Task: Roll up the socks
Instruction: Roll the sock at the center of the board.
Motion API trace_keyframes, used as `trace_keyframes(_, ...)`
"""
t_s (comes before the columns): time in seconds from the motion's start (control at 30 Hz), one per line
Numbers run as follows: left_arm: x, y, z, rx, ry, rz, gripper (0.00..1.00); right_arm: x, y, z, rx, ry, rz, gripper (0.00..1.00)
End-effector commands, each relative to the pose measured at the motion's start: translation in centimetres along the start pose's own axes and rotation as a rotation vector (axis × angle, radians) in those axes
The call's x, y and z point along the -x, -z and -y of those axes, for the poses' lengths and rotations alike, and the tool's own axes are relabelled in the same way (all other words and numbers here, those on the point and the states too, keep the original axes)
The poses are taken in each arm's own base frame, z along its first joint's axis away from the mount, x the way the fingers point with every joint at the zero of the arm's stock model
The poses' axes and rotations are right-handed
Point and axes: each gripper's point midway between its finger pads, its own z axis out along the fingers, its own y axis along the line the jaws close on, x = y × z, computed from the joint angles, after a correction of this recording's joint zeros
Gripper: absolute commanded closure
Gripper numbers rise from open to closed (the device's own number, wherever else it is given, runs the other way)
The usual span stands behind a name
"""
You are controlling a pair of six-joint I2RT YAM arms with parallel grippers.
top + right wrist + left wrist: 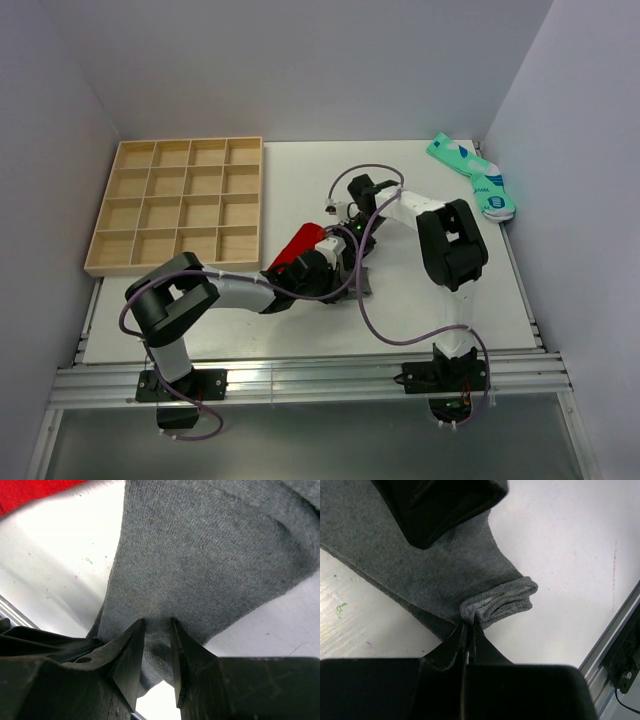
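The grey sock (435, 575) lies near the middle of the counter (290, 190), mostly hidden under both arms. It is plain dark knit, spread fairly flat, and its cuff curls into a thick rolled lip at one end. The left tool (469, 627) is almost closed, pinching the edge of that cuff. The right tool (157, 627) is narrow, gripping a fold of the same sock. The red sock (300, 243) lies just beside it, partly covered by the left arm.
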Motion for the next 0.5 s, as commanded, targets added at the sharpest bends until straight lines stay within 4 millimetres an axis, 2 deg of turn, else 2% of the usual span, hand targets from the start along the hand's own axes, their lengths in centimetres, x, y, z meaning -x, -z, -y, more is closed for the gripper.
trace_keyframes(0.0,-0.8,-0.4,-0.2,0.049,0.062,-0.069,1.00,1.7,0.3,1.1,-0.074,0.059,0.090,0.64)
trace_keyframes(0.1,-1.4,-0.5,-0.7,0.070,0.121,-0.116,1.00,2.4,1.5,0.6,-0.074,0.062,0.133,0.60)
trace_keyframes(0.17,-1.8,-0.4,-0.7,0.070,0.148,-0.137,1.00,2.7,2.2,0.4,-0.074,0.053,0.159,0.52)
trace_keyframes(0.27,-2.0,-0.3,-1.0,0.075,0.171,-0.154,0.99,3.1,3.5,0.0,-0.075,0.048,0.202,0.46)
trace_keyframes(0.33,-1.7,-0.3,-0.7,0.065,0.181,-0.159,1.00,3.4,4.6,-0.4,-0.080,0.052,0.240,0.43)
trace_keyframes(0.47,-1.5,0.0,-0.2,0.068,0.196,-0.184,1.00,3.7,6.7,0.2,-0.111,0.014,0.319,0.40)
